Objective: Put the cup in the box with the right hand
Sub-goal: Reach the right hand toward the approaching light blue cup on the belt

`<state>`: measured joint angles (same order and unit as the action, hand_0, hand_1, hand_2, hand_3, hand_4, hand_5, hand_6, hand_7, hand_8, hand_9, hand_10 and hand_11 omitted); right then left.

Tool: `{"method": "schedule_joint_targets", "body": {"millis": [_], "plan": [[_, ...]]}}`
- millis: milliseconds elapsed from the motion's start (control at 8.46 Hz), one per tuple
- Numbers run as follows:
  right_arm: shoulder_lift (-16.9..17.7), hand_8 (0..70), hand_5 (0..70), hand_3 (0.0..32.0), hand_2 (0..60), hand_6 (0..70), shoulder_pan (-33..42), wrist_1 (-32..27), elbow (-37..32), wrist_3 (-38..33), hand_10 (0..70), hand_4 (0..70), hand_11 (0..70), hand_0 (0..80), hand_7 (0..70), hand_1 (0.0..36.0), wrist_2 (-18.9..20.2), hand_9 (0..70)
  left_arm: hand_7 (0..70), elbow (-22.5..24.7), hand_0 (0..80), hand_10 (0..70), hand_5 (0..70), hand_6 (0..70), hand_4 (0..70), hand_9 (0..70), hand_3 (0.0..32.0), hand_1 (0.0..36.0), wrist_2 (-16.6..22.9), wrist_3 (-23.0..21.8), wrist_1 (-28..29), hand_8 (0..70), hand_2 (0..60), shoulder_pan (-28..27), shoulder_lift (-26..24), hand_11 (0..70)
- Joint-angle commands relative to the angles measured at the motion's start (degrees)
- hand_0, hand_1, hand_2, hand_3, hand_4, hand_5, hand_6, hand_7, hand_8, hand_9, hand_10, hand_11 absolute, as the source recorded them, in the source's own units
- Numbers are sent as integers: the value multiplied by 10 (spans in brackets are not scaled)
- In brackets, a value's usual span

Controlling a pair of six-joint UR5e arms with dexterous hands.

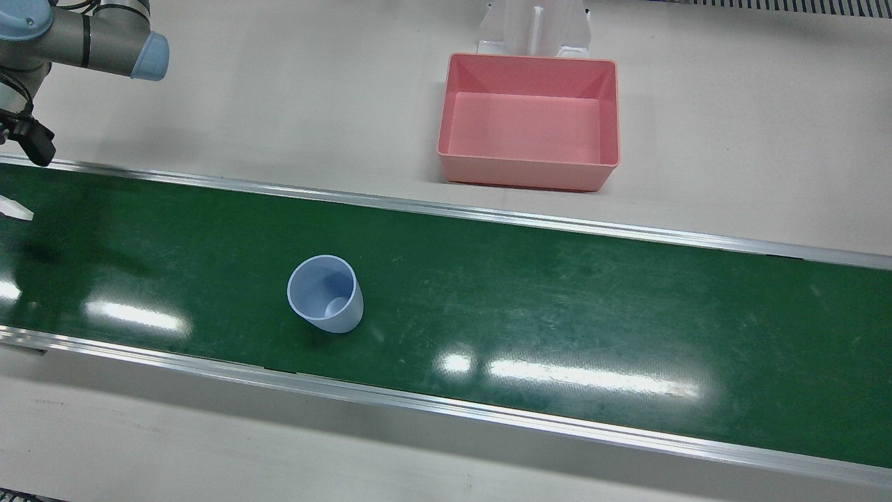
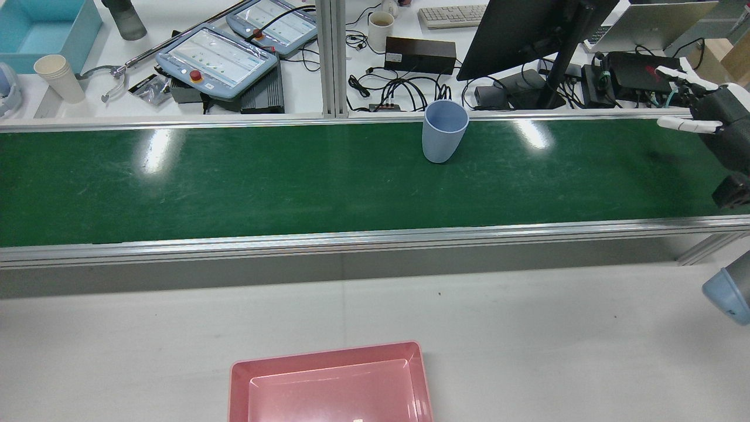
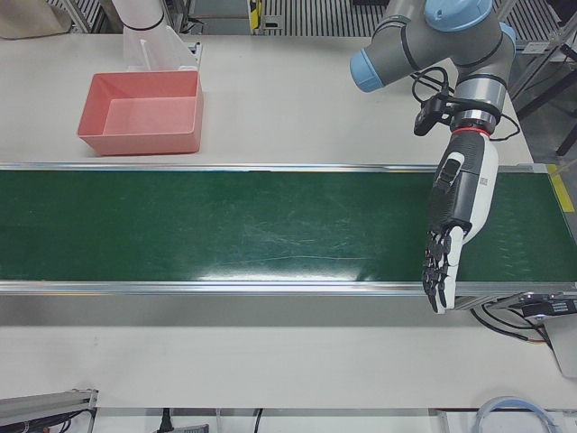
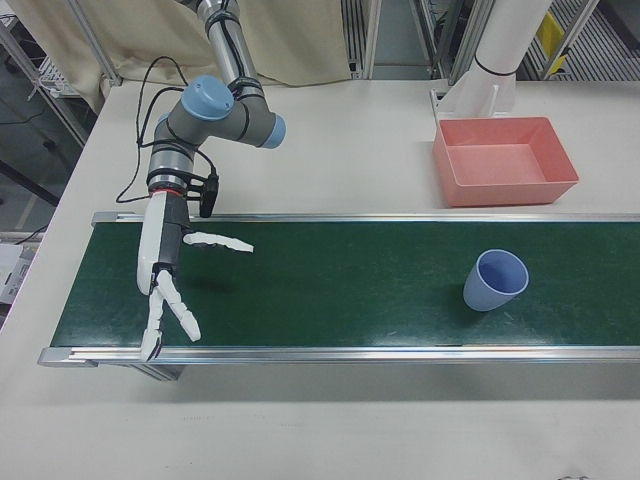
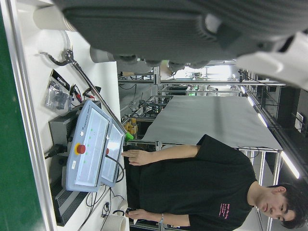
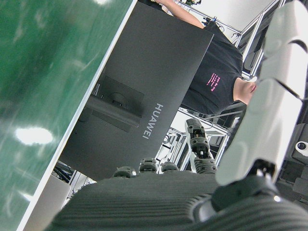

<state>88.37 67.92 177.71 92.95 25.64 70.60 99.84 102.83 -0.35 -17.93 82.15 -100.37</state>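
Observation:
A light blue cup (image 1: 325, 303) (image 2: 444, 138) (image 4: 495, 280) stands upright on the green belt (image 1: 557, 307), toward its operator-side edge. The empty pink box (image 1: 523, 174) (image 2: 328, 354) (image 3: 140, 142) (image 4: 505, 190) sits on the white table on the robot's side of the belt. My right hand (image 4: 165, 285) (image 2: 700, 114) hangs open over the far end of the belt, fingers spread, well away from the cup. My left hand (image 3: 451, 225) is open at the other end of the belt, fingers straight and pointing out nearly level. Neither hand holds anything.
Aluminium rails (image 1: 488, 213) run along both sides of the belt. A white pedestal (image 1: 533, 28) stands right behind the box. Beyond the belt a desk holds a monitor (image 2: 527, 35), teach pendants (image 2: 217, 58), paper cups and cables. A person (image 5: 202, 183) stands at that desk.

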Motion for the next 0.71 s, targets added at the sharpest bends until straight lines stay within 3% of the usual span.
{"method": "schedule_joint_targets", "body": {"millis": [0,591], "plan": [[-7,40,49,0,114,15,-4,0,3,0,0,0,0,461,0,157,1,35,0,0,0,0,0,0,0,0,0,0,0,0,0,0,0,-1,0,0],[-7,38,49,0,116,15,-9,1,14,-1,0,0,0,463,0,158,1,30,0,0,0,0,0,0,0,0,0,0,0,0,0,0,0,-1,0,0]]}}
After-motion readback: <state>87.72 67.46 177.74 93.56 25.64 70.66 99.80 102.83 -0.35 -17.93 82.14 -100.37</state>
